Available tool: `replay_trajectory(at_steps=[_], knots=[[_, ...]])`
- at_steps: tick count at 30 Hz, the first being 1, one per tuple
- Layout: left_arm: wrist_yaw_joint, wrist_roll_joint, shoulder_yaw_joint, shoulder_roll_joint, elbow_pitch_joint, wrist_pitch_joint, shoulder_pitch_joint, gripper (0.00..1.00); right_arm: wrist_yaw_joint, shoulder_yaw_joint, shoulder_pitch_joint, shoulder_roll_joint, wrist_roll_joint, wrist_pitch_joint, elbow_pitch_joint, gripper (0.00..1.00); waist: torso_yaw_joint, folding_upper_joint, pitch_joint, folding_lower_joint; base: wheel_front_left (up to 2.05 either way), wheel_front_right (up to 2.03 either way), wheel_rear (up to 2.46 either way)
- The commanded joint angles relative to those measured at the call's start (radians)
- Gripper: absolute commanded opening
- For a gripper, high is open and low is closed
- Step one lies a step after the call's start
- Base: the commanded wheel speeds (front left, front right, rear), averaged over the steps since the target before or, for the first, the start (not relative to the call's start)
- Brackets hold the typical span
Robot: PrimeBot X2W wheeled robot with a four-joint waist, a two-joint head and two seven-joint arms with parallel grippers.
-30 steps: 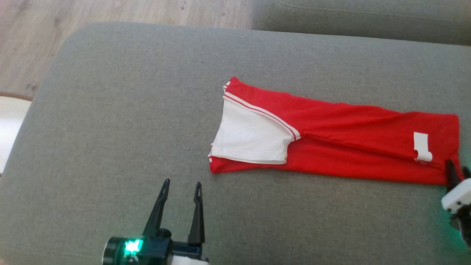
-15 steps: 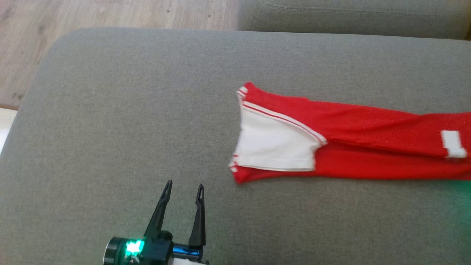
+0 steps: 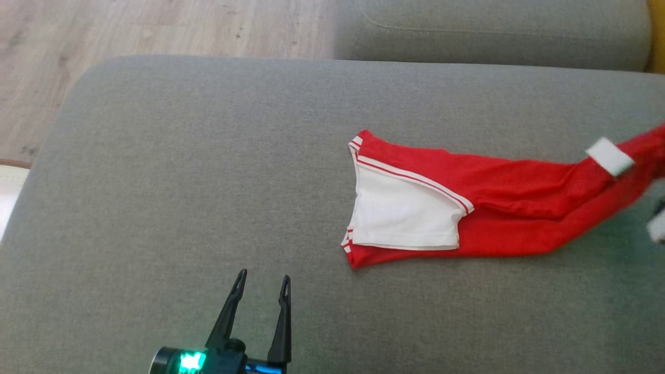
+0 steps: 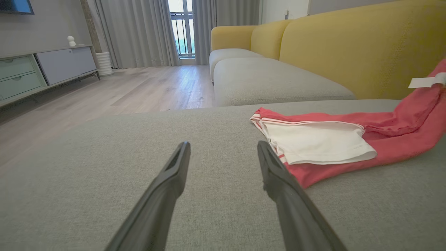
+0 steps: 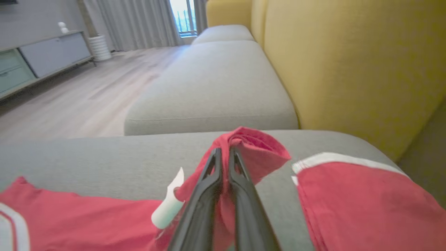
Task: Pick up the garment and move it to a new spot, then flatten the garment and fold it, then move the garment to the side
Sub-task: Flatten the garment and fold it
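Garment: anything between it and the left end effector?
Nothing visible. Bare grey cushion lies between the open left end effector and the garment, whose near red corner sits ahead and to the robot's right, not touching the fingers.

Grey seat cushion (image 3: 182, 182), surface unobstructed on its left half. A red garment (image 3: 499, 208) with a white panel lies directly on it right of centre, its right end raised clear. A second red piece (image 5: 359, 202), white-trimmed, rests on the cushion nearby.
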Motion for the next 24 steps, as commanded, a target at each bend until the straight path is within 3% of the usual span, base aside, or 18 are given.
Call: replay_trajectory(at_steps=[1,14,24], knots=[[-0.002,0.009,0.039,0.0,-0.026,-0.01,-0.019,1.0,0.007,0.011,-0.026,-0.013,-0.014,0.0,-0.042,0.0,0.007,0.0,-0.005,0.0,0.0,0.0,0.0],[-0.017,0.013,0.034,-0.001,-0.016,-0.01,-0.009,1.0,0.007,0.055,0.047,0.263,-0.161,0.205,-0.411,0.0,0.12,0.0,-0.01,0.0,0.0,0.0,0.0],[-0.023,0.017,0.041,-0.021,-0.015,-0.01,-0.017,1.0,0.007,0.126,0.071,0.375,-0.196,0.29,-0.445,0.0,0.169,0.0,0.013,0.0,0.0,0.0,0.0]])
